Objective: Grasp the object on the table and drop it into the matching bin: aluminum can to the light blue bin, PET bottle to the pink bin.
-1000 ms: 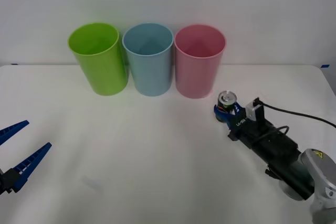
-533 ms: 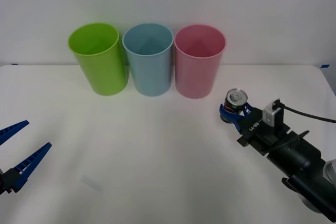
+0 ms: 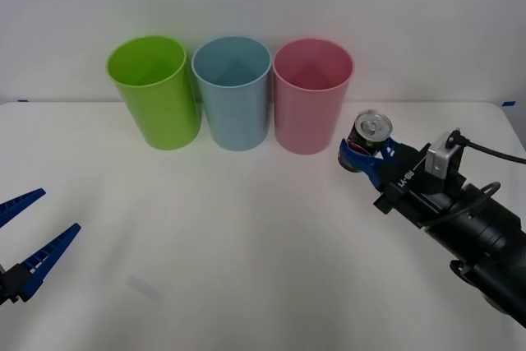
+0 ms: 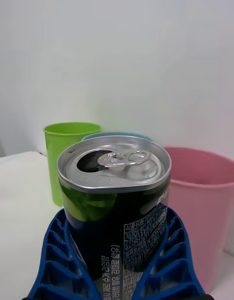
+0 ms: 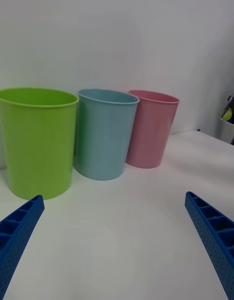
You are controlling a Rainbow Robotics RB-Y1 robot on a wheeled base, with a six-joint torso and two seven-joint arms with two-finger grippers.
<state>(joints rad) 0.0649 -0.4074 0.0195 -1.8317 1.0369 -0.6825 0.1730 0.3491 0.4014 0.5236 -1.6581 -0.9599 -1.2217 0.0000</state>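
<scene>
Your aluminum can [image 3: 367, 136] is off the tabletop [image 3: 246, 252], clamped between the blue ribbed fingers [image 4: 168, 261] of the right hand [image 3: 362, 156]. It sits low in the grip, fingers cupping its lower body on both sides, silver pull-tab top left clear. That hold looks chosen so the can stays upright and falls cleanly when you let go. In the front view it hangs at about 4 o'clock from the pink bin [image 3: 312, 104], just beside that bin's wall and near rim height.

The pink bin is the right one for you. The light blue bin [image 3: 233, 92] stands at its 9 o'clock, touching or nearly so, with a lime green bin [image 3: 154, 90] at 9 o'clock again. All three stand in a row along the back edge with mouths open upward, so a drop from above should work. I judge you need more height, then a carry toward 10 o'clock over the pink rim.

Your left hand [image 3: 23, 240] waits at the front-left corner, fingers spread apart and holding nothing, well apart from everything.
</scene>
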